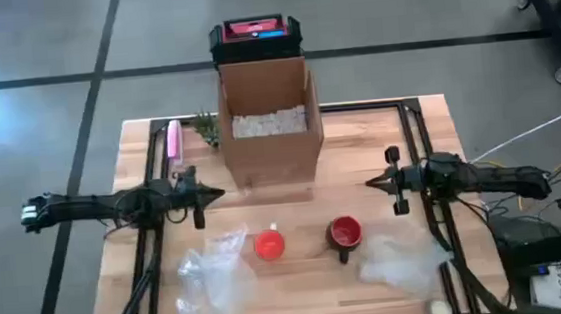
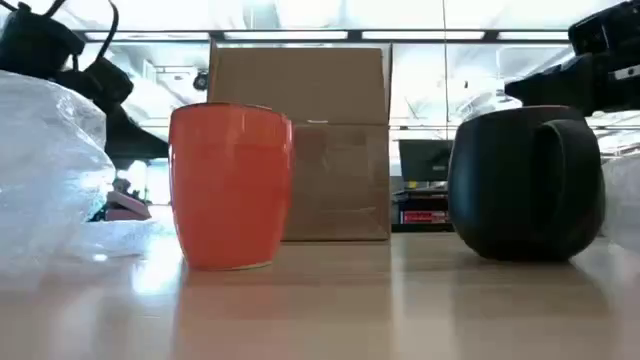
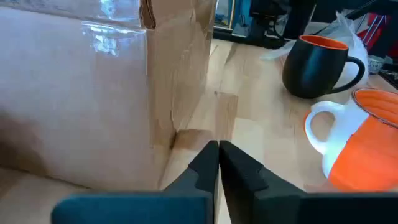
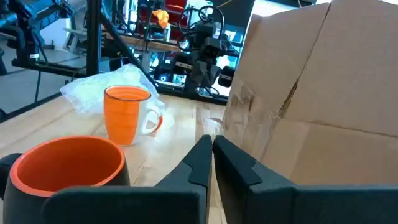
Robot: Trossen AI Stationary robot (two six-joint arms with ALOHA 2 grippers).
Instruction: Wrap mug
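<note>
Left gripper: fingers pressed together, holding nothing.
Right gripper: likewise closed, empty.
Black mug: at seven o'clock from right gripper, apart.

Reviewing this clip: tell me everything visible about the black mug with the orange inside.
The black mug with the orange inside is round-bellied with a matte dark outside, a glossy orange lining, and a single black loop handle. It looks ceramic. It stands upright and empty on the wooden table, right of the orange mug with the white handle and apart from it. In the high view its handle points toward the table's near edge. Crumpled clear plastic wrap lies close on its right. Neither gripper touches it.
</note>
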